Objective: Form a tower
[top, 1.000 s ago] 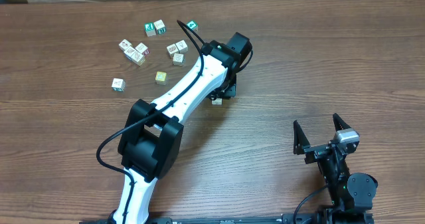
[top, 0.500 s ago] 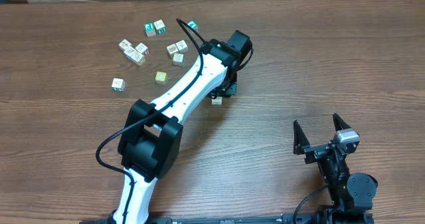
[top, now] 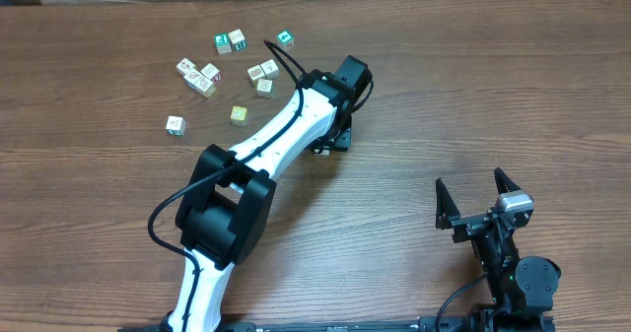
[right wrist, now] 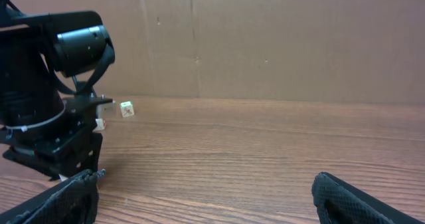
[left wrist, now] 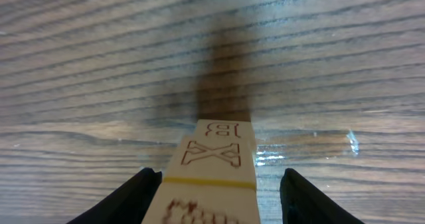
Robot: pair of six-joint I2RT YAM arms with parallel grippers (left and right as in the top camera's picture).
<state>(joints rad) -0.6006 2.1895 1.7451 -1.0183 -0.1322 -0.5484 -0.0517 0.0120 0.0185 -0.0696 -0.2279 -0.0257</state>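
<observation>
The tower (left wrist: 216, 159) is a narrow upright stack of pale wooden cubes with red-brown letters and a yellow line between two cubes. It fills the middle of the left wrist view, between the fingers of my left gripper (left wrist: 219, 177). The jaws are open: the left finger lies close to the stack and the right finger stands apart from it. From overhead, my left gripper (top: 333, 138) covers the tower. My right gripper (top: 475, 189) is open and empty at the near right, and its wrist view (right wrist: 206, 184) shows bare wood between the fingers.
Several loose cubes (top: 210, 77) lie scattered at the far left of the wooden table (top: 473, 86). One small cube (right wrist: 126, 109) shows far off beside the left arm (right wrist: 46, 98). A brown cardboard wall (right wrist: 279, 38) backs the table.
My left jaws have spread wider around the stack. The left wrist has shifted slightly, and the cube seen beside it from overhead is now partly covered. The right arm has not moved.
</observation>
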